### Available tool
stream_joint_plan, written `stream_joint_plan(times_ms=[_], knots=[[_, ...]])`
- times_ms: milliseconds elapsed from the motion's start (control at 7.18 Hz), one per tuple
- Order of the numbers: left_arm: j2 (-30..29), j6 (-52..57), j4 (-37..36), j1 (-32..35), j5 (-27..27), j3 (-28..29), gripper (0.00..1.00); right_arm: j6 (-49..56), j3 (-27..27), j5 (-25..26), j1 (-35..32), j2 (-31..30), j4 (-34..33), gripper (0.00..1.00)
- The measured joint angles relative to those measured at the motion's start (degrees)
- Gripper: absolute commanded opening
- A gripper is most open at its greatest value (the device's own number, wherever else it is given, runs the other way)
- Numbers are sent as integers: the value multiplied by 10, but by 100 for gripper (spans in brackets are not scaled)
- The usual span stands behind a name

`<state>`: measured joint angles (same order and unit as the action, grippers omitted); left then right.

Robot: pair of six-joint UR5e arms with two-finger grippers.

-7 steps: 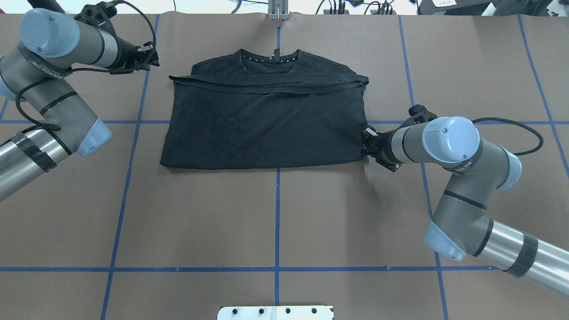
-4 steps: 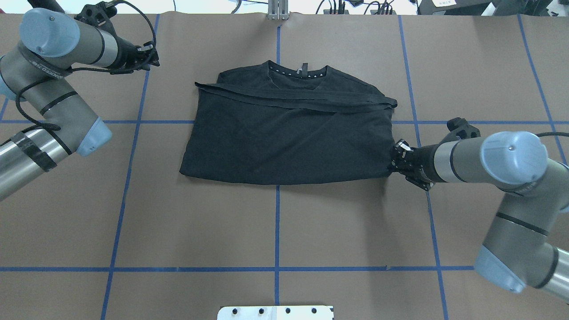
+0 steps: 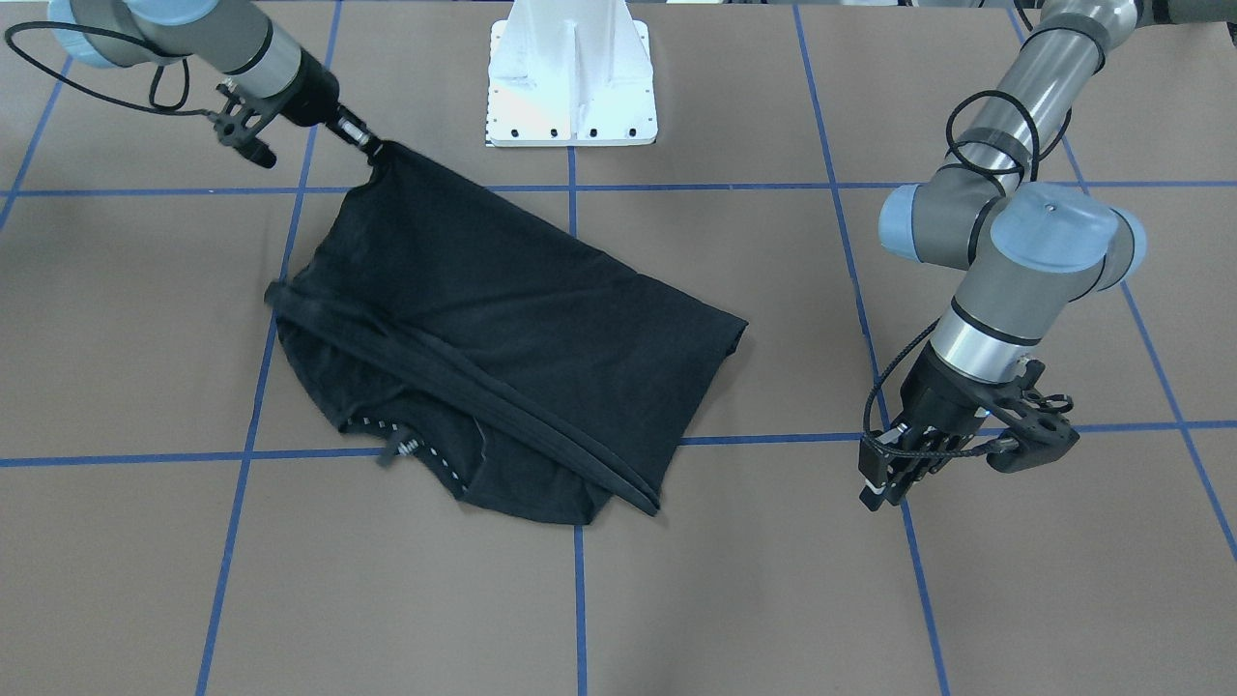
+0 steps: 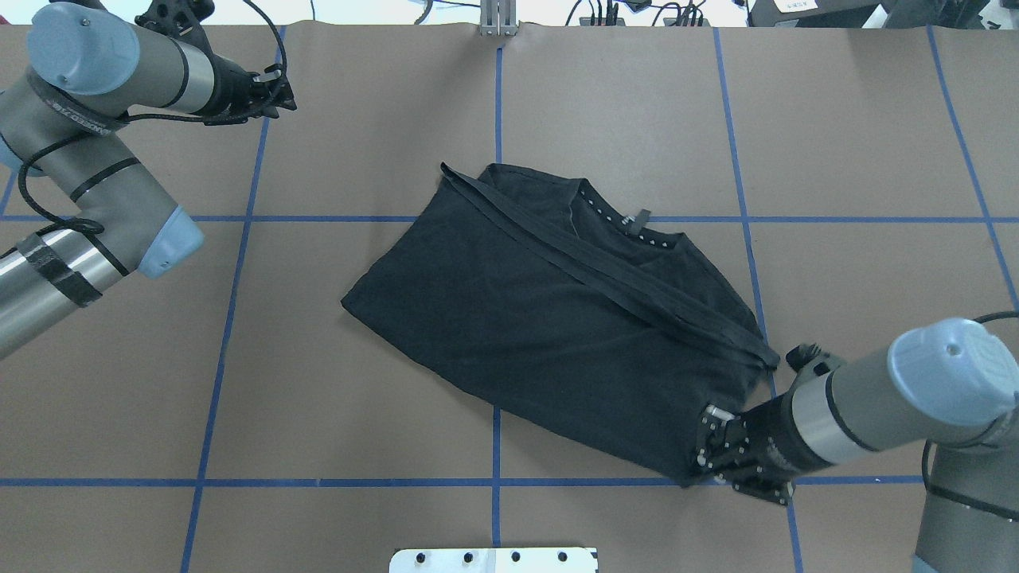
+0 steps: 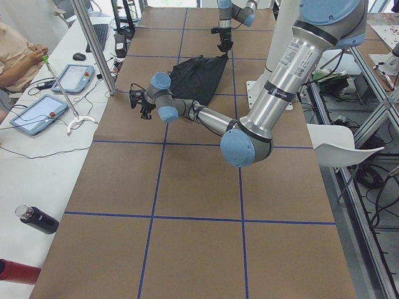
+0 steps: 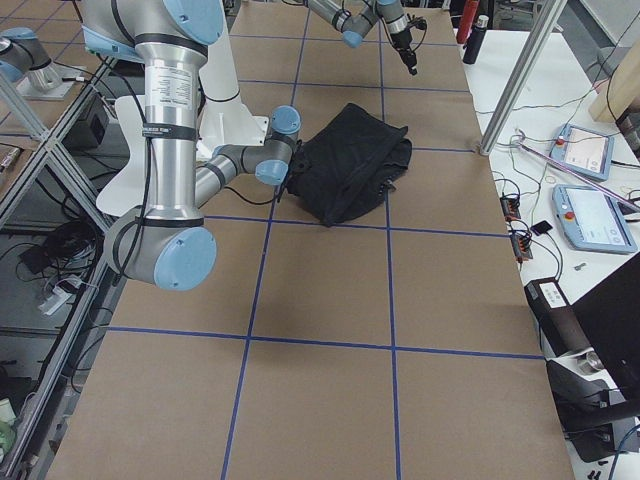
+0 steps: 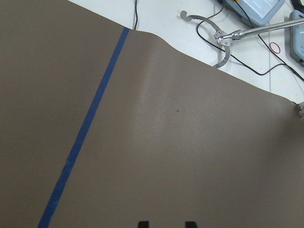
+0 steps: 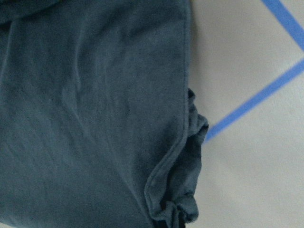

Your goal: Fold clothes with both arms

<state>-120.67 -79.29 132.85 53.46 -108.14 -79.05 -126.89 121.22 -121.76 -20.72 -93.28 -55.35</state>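
- The left gripper [image 4: 280,89] hung over bare brown paper at the table's [image 4: 318,398] far left corner, well apart from the garment. In its wrist view the two fingertips stood apart with only paper between them, so the jaws were open and empty. It was probably kept out there so as not to get in the way while the other arm did the work.
- The black T-shirt [image 4: 557,334] lay near the middle of the table and a little to the right. It was folded over on itself and skewed, so its long edges ran diagonally across the blue tape grid [image 4: 495,430]. The collar [image 4: 629,227] showed on the far side, beside a doubled band of cloth [image 4: 605,278] running across the top. No print was visible.
- One corner of the shirt was drawn out toward the robot's side, which suggested the cloth was being pulled by that single point.
- The right gripper [image 4: 711,454] held that near right corner raised off the table, its jaws closed on a bunched knot of fabric, which the wrist view showed crumpled at the hem. Gripping one corner lifted off the table would let it slide or turn the shirt, probably to square it up for the next fold.
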Motion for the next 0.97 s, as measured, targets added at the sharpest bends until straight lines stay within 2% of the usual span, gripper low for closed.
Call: stream_joint_plan(times_ms=[278,418,696,974], knots=[[4,-25,0,0,-32,-24,41,-2,9,-11,71,2,0,100],[13,-52,0,-1,-46,-47,43,-1,13,-14,67,6,0,100],[48,-112,0,-27,-60,-115,54,2,24,-50,-17,33,-1,100],[105,-155,0,-82,-35,-183,58,12,-24,-73,-127,92,-5,100]])
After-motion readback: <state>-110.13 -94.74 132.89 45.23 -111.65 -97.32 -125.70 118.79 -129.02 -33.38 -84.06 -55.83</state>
